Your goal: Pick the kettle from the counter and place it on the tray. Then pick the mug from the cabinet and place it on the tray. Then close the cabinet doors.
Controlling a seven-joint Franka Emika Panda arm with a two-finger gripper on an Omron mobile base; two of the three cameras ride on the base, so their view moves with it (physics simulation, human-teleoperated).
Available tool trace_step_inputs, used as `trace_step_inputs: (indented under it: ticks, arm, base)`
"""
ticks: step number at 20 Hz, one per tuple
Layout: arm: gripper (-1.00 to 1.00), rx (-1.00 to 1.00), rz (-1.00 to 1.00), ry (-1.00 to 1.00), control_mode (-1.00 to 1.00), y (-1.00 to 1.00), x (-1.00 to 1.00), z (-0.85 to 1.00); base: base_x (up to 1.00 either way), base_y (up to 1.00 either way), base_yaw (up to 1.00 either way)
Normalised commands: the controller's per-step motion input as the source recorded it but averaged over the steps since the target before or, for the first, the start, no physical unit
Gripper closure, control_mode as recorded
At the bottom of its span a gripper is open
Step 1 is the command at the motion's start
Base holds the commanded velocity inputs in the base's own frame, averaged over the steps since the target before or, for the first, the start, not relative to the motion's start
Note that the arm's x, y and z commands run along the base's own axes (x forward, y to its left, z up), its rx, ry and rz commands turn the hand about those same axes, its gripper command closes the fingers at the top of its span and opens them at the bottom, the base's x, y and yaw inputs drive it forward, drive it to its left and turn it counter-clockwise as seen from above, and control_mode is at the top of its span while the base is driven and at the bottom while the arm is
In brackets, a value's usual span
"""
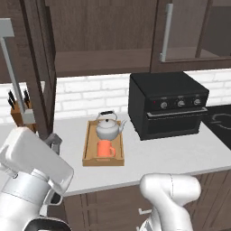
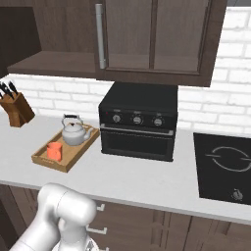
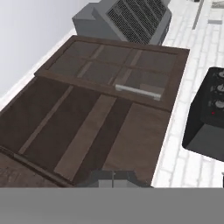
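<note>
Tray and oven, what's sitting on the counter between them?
Nothing: in the left base view the strip of counter between the tray and the black oven is bare. The right base view agrees.

You can't read any words or numbers here, not even by the knobs on the black oven (image 1: pixel 169 104).

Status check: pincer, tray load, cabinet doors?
Pincer shut, empty, facing the cabinet. Kettle and mug on tray. Left cabinet door open, right door closed.
</note>
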Motion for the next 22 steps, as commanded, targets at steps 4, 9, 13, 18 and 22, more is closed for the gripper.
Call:
trace_step_inputs:
  ticks: [4, 9, 13, 18, 22]
  arm:
    - [1.0, -0.01, -0.18, -0.05, -1.0, 0.42, -0.22, -0.05]
    - [1.0, 0.0, -0.19, -0.05, -1.0, 0.25, -0.49, 0.0]
    - [1.0, -0.01, -0.21, -0.01, -1.0, 0.46, -0.24, -0.04]
    - [1.0, -0.03, -0.24, 0.0, -1.0, 0.92, 0.42, -0.18]
    - [1.0, -0.04, -0.2, 0.02, -1.0, 0.94, 0.73, -0.26]
  base:
    - [0.0, 0.0, 0.0]
    - [0.0, 0.0, 0.0]
    - [0.0, 0.0, 0.0]
    - [0.0, 0.0, 0.0]
    - [0.0, 0.0, 0.0]
